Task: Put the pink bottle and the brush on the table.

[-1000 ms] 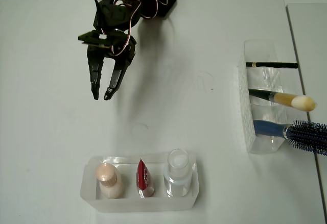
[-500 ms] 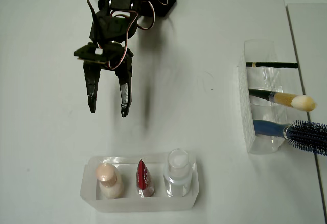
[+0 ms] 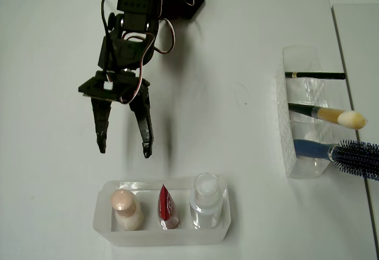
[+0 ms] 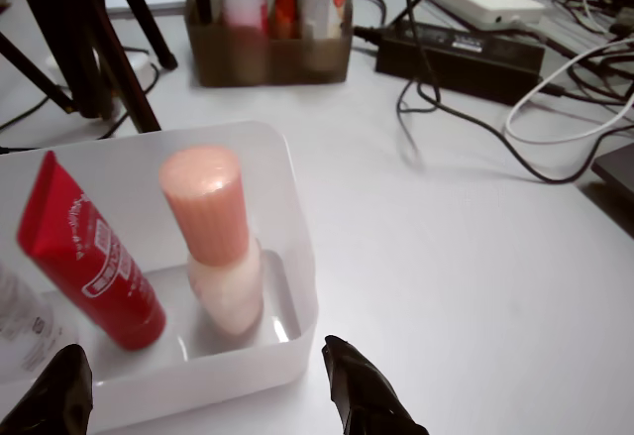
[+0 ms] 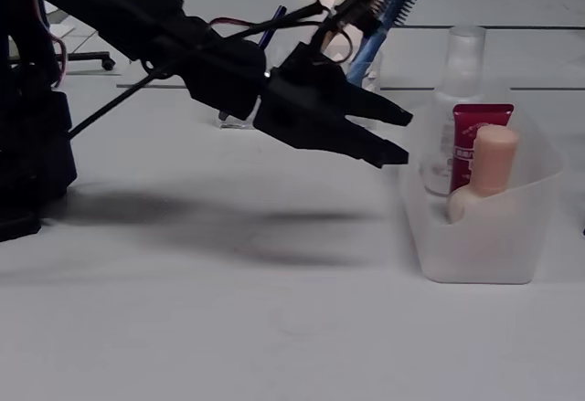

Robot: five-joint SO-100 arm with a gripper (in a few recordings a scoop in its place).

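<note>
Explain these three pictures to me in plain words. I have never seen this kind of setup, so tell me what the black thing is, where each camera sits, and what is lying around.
The black thing is a small robot arm ending in a two-finger gripper, a claw for picking things up. Its fingers are spread open and hold nothing.

One picture looks straight down from above. One comes from a camera riding on the arm's wrist, so the two dark fingertips poke in at the bottom edge. One is taken from the side, low over the white table.

A clear tray in front of the gripper holds three things standing upright: the pink bottle, a red tube and a clear bottle. A second clear holder at the right of the overhead view carries a thin dark pencil, the brush with its cream tip, and a blue hairbrush.

The gripper hovers just short of the pink bottle's tray.
</note>
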